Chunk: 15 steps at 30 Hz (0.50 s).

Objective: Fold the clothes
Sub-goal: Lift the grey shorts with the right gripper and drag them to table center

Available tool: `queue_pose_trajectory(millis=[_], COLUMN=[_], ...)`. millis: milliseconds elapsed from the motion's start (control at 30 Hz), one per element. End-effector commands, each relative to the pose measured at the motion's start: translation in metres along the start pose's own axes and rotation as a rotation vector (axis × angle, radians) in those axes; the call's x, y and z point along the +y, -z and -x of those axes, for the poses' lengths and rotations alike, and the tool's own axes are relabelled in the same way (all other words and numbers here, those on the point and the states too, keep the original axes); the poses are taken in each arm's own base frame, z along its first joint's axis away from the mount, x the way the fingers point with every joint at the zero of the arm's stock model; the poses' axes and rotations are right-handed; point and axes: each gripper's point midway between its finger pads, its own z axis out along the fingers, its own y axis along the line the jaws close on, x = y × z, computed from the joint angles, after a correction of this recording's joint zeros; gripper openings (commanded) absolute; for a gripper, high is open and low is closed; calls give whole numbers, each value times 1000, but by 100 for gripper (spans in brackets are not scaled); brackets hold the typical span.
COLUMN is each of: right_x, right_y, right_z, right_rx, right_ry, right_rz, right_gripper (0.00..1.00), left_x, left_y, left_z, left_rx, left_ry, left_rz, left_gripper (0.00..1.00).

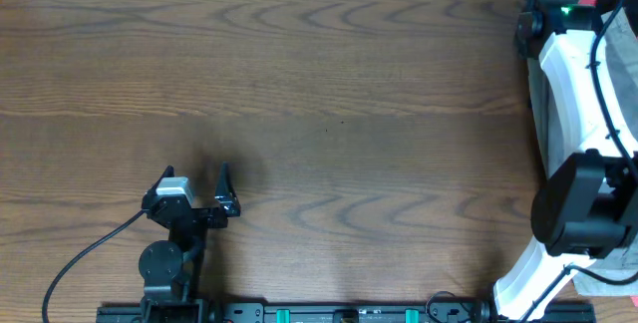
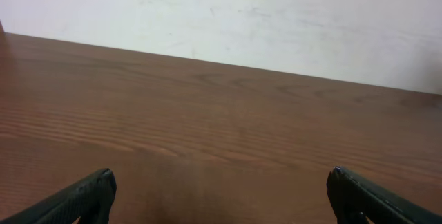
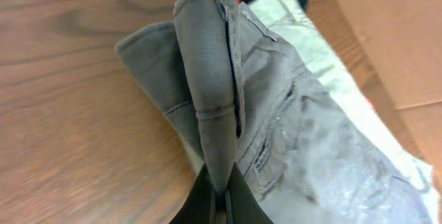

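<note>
Overhead: two arms and one pair of grey shorts, seen as a strip at the right edge of the tabletop, beside the white right arm. The left arm sits near the front edge with its jaws wide apart.

Left wrist: both left jaws stand far apart over the wood.

Right wrist: the right jaws pinch a raised fold of the shorts. The grey cloth is creased, with seams and a pocket showing. It lies on one pale crinkled sheet.

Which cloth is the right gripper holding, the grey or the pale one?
The grey shorts, a fold pinched in the right gripper; the pale cloth lies beneath.
</note>
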Motion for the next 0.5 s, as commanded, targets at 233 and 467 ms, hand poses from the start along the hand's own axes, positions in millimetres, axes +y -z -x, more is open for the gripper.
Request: queue_pose_trajectory(millis=[233,467], right_x=[152,248], right_y=[126,204], right_z=[-5,-61], right_rx=[-64,-74], right_ry=[165,367], right_rz=[693,883], right_gripper=[1,1], left_x=[4,4], left_y=[-2,-2], left_z=[-15,-15], left_rx=[37,37], left_ry=[-4,-4], left_rz=[9,9], left_gripper=[98,98])
